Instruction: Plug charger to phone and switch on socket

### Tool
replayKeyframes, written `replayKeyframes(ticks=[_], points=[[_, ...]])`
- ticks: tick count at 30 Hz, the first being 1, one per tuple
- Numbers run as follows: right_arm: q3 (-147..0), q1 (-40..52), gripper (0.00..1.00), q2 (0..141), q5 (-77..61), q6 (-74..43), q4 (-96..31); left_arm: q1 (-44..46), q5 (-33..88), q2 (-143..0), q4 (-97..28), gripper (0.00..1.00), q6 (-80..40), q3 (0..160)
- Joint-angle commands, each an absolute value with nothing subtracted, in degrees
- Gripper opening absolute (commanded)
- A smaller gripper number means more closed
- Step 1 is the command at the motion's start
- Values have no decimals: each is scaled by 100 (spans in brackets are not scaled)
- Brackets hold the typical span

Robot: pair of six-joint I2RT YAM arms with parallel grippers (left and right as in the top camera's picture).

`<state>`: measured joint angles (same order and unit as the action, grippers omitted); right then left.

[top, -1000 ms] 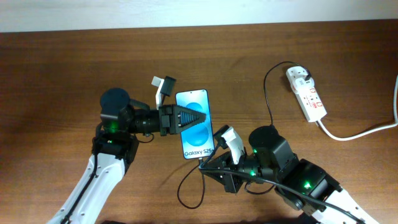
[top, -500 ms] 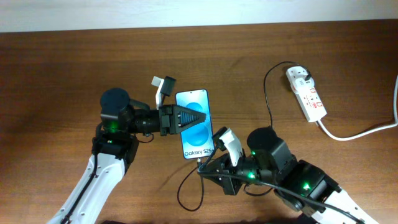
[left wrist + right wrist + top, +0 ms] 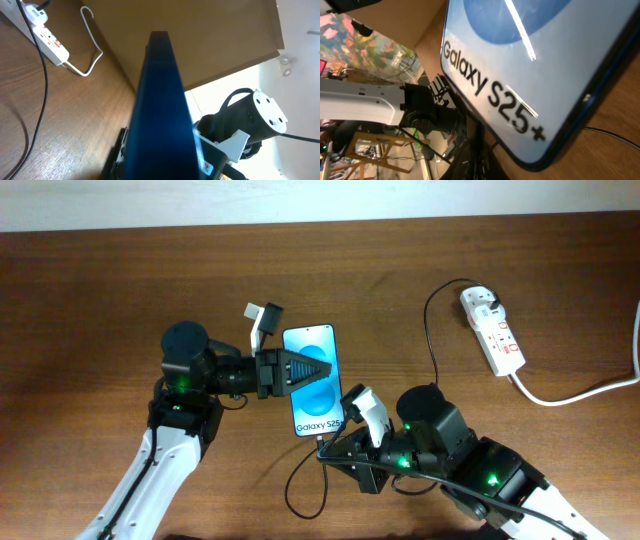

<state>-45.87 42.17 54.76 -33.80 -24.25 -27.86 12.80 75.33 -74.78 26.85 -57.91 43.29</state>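
Observation:
The phone shows a blue screen with "Galaxy S25+" text. My left gripper is shut on its left side and holds it tilted off the table. In the left wrist view the phone's dark edge fills the middle. In the right wrist view its screen looms close. My right gripper sits at the phone's bottom edge, shut on the charger's connector end. The thin black cable loops below it. The rest of the cable runs to a plug in the socket at the far right.
The socket's thick white cord trails off the right edge. The socket, its white cord and the black cable show in the left wrist view. A small white part sticks out by the phone's top-left corner.
My right gripper has edged slightly left and down along the phone's bottom edge. The left arm and the phone have stayed still.

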Motion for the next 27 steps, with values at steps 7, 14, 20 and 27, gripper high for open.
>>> replayKeyframes(ticks=[7, 14, 20, 27], points=[[-4794, 4274, 4, 5470, -3146, -2451, -2766, 1297, 7721, -7478, 2733, 0, -5673, 4401], [-4794, 4274, 4, 5470, -3076, -2451, -2762, 1297, 7728, -7478, 2733, 0, -5673, 4401], [-4797, 4274, 4, 5468, -3083, -2451, -2764, 1297, 7738, -7478, 2696, 0, -5673, 4401], [-4797, 4278, 4, 5470, -3146, -2563, -3028, 1291, 7605, -7478, 2698, 0, -5671, 4401]])
